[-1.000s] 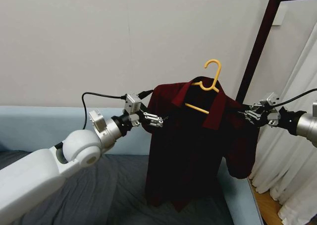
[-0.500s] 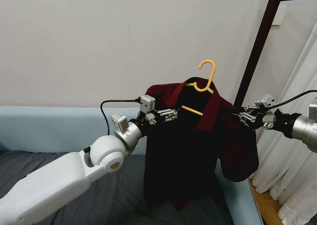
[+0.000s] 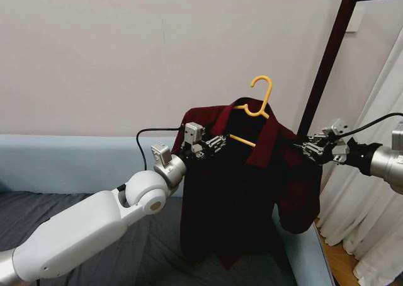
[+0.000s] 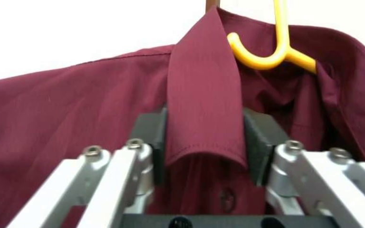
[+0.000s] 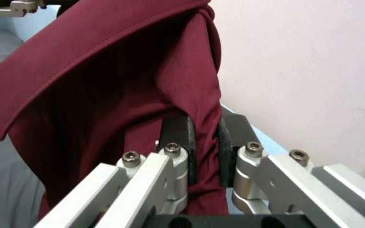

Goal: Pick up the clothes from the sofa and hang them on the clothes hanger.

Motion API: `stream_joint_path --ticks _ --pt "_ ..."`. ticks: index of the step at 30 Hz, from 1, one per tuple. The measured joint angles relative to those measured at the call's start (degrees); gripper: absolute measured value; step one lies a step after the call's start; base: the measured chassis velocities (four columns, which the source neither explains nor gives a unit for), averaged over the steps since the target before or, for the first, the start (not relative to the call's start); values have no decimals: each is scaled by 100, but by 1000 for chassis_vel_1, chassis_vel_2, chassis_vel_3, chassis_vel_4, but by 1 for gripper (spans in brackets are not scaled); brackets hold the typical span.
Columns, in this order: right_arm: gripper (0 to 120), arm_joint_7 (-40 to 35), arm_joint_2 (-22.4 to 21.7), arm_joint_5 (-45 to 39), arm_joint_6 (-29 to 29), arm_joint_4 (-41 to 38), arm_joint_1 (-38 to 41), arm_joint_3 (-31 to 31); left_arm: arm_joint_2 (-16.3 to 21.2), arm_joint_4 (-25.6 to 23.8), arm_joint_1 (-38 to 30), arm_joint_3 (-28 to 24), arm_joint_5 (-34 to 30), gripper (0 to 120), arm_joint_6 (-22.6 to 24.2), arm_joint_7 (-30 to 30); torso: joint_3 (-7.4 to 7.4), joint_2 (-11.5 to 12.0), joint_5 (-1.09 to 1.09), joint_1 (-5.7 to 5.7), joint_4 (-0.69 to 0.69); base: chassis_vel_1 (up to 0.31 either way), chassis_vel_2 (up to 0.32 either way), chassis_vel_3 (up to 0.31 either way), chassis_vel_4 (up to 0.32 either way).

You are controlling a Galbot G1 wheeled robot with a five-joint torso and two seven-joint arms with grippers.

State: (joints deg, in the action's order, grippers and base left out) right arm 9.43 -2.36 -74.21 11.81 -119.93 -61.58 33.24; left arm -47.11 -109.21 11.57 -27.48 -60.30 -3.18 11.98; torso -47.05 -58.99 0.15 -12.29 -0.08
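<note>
There is one shirt [image 3: 245, 198], dark red, and the right arm holds it up in the air above the right end of the light blue sofa [image 3: 63, 163]. Inside the shirt is one yellow hanger [image 3: 267, 100]. Its hook stands up out of the open collar and touches nothing. One slanted piece of the hanger's yellow bar shows in the neck opening.

Two grippers are at work, one on each side of the shirt. The left gripper [image 3: 220, 141] is at the collar. In the left wrist view, the left gripper [image 4: 205, 152] has its two dark pads on the two sides of one collar flap, and it is still closing on the shirt. The right gripper [image 3: 304, 148] is at the other shoulder. In the right wrist view, the right gripper [image 5: 203, 142] has its two pads squeezing one fold of the red cloth between them.

The shirt's lower edge hangs over the grey seat. One dark wooden post [image 3: 327, 59] rises behind the right gripper, apart from the hook. One white curtain [image 3: 378, 223] hangs at the far right.
</note>
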Motion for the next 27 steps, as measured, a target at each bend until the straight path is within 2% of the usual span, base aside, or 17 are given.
stream_joint_path --ticks 3,4,10,27 --pt "8 -3 30 32 -12 7 -11 -16 -4 0 -1 -1 3 22 -7 0 0 0 0 0 1 0 0 0 0" --pt "8 -3 30 32 -12 7 -11 -16 -4 0 -1 -1 3 22 -7 0 0 0 0 0 1 0 0 0 0" --pt "8 -17 51 71 -29 20 -18 -31 -20 -12 0 -2 21 0 -47 -6 0 0 0 0 0 0 0 0 0" --pt "8 -86 142 225 -38 -39 -32 -86 -95 -273 -301 -159 -75 0 -132 -38 0 0 0 0 -1 0 0 0 0"
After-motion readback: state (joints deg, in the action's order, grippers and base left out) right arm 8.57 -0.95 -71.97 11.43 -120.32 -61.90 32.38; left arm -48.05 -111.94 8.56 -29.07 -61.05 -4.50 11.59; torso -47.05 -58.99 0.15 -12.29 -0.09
